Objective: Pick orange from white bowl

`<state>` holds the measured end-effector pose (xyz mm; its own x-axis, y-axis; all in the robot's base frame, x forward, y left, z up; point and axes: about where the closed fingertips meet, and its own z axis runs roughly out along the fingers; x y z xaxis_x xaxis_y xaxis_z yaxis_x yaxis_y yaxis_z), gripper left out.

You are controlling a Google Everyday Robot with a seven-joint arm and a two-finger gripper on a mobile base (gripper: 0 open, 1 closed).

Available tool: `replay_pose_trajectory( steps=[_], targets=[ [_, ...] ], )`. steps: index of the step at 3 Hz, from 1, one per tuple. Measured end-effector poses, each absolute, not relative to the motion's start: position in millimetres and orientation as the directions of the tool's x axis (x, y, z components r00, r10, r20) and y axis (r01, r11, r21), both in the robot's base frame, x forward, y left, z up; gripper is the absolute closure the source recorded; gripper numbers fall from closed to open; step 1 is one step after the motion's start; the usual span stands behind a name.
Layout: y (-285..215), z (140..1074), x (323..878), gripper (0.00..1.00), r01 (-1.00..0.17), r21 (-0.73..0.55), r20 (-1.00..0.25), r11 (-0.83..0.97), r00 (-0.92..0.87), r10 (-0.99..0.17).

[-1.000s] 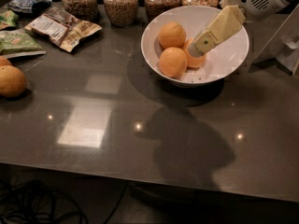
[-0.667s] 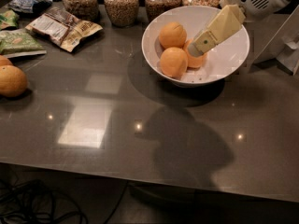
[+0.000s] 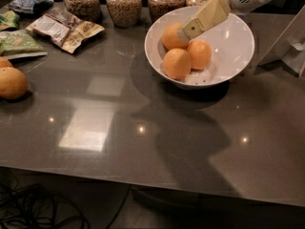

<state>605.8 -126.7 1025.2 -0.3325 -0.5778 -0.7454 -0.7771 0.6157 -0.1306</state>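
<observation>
My cream pincer [image 3: 185, 32] overlaps the rear pale round orange [image 3: 169, 38] in the glossy white bowl [image 3: 234, 47]; its grip, I can't tell.

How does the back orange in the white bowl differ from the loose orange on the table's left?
The back orange sits in the white bowl, the loose orange on the table. The pincer hangs right over the back orange, far from the loose orange. Both are round.
</observation>
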Motion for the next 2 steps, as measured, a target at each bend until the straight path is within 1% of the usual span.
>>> replay_pose_trajectory(
  steps=[1, 2],
  targets=[
    [-122, 1018, 639, 0.00, -0.741, -0.118, -0.766, 0.661, -0.356, -0.535],
    [-116, 1005, 663, 0.16, -0.721, -0.090, -0.771, 0.687, -0.386, -0.506]
  ],
)
